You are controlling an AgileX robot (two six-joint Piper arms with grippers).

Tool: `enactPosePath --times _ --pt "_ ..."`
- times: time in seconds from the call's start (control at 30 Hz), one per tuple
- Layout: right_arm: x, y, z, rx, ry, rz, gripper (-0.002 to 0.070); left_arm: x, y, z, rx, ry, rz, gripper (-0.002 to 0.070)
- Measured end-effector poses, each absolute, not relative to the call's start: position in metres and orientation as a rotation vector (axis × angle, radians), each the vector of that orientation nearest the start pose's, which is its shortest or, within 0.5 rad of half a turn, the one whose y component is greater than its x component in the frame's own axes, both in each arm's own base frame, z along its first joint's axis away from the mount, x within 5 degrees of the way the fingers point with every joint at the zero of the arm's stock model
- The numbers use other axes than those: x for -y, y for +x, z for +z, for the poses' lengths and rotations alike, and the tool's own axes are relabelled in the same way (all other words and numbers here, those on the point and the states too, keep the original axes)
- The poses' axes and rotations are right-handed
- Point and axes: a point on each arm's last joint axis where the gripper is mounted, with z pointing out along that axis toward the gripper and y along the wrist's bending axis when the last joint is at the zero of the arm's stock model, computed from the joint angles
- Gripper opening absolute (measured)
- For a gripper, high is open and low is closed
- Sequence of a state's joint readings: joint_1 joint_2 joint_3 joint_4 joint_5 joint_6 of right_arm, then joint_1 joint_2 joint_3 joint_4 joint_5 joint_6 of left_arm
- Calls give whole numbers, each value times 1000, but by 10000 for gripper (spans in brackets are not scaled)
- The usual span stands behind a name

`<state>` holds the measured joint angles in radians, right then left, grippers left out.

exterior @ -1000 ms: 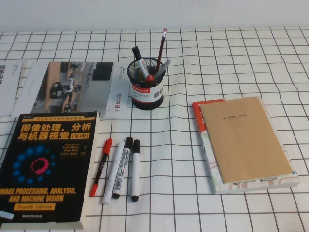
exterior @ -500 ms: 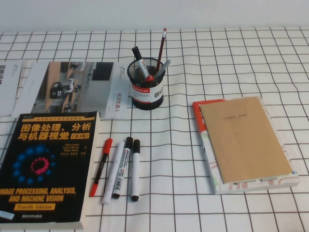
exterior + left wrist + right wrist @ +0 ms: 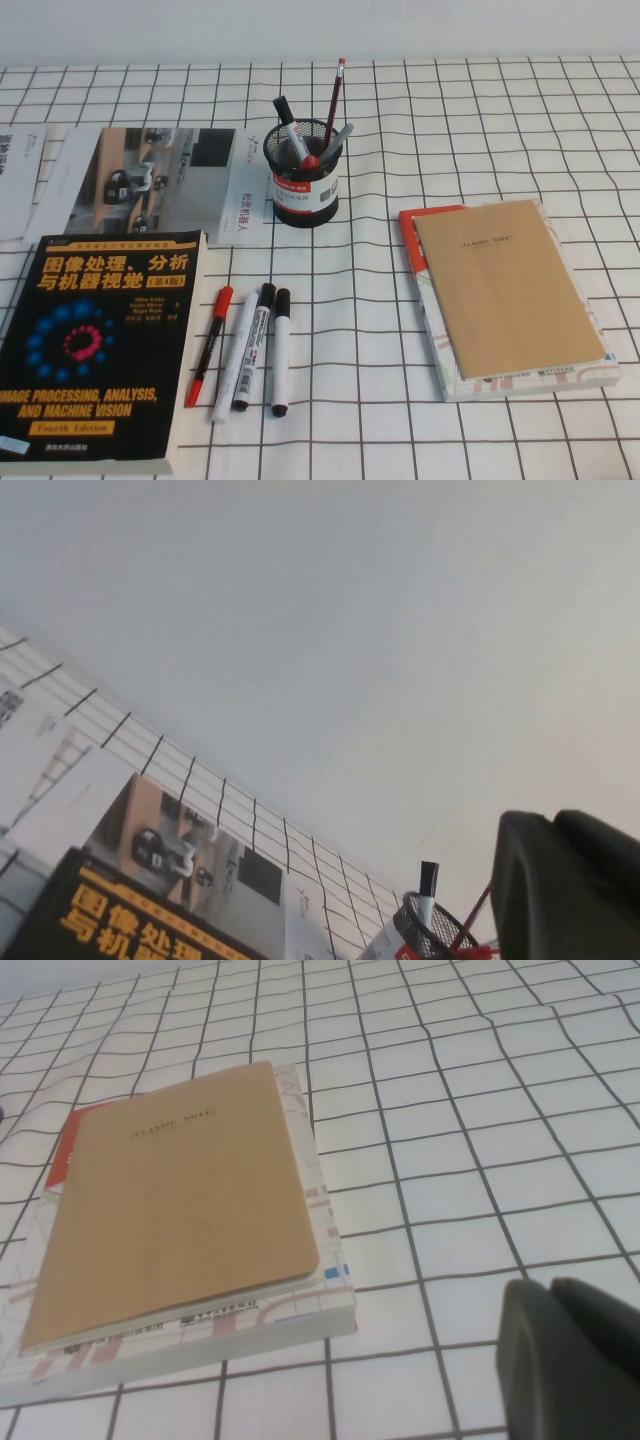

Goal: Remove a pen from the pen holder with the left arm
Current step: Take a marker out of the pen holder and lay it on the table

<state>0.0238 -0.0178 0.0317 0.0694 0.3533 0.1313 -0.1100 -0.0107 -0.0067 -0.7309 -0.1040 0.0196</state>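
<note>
**Left arm pen grab: nothing is moving yet**

So the scene is looking exactly the same as a second ago. Comparing the high view frames, not one thing is shifting on the table.

The pen holder (image 3: 303, 175), the black mesh cup, is standing upright toward the back middle of the checked tablecloth (image 3: 500, 120). It's still holding everything: a red pencil (image 3: 334, 95) is sticking up tallest, a black marker (image 3: 285, 112) is leaning left, and a grey pen (image 3: 340, 135) is poking out on the right.

The left gripper (image 3: 556, 830) is only showing at the edge of its own wrist view, with its jaws pressed together and gripping nothing. It's hanging well apart from the holder, over on the textbook side, with the holder sitting far off in that view.

The right gripper (image 3: 550, 1295) is hovering over bare cloth just beside the tan notebook (image 3: 505, 295), which is lying on top of another book. Its jaws are pressed together too, gripping nothing.

Other stuff: the black textbook (image 3: 95, 350) is lying front left, a brochure (image 3: 160, 185) is lying behind it just left of the holder, and the loose markers (image 3: 254, 345) are lying side by side just right of the textbook
</note>
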Motion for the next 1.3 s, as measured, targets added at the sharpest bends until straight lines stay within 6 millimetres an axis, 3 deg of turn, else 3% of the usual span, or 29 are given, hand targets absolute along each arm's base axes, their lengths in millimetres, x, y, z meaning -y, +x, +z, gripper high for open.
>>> enactPosePath --times 0.23,0.43,0.6,0.8,1.07,1.2,1.3 --pt "-3 53 172 -1848 143 176 -17 7 62 272 -1442 -226 -445 -3" --pt "-3 53 172 -1848 143 176 -16 12 96 300 -1571 -100 -300 -3" --pt "-3 53 172 -1848 143 176 -17 16 130 312 -1670 -54 -244 -3" --pt "-3 53 172 -1848 143 176 -17 30 158 314 -1686 28 -250 -3" --pt "-3 53 172 -1848 143 176 -16 75 190 304 -1599 267 -280 4" --pt "-3 53 172 -1848 143 176 -16 97 215 291 -1620 449 -205 102" --pt "-3 53 172 -1848 143 176 -17 110 233 283 -1631 554 -169 246"
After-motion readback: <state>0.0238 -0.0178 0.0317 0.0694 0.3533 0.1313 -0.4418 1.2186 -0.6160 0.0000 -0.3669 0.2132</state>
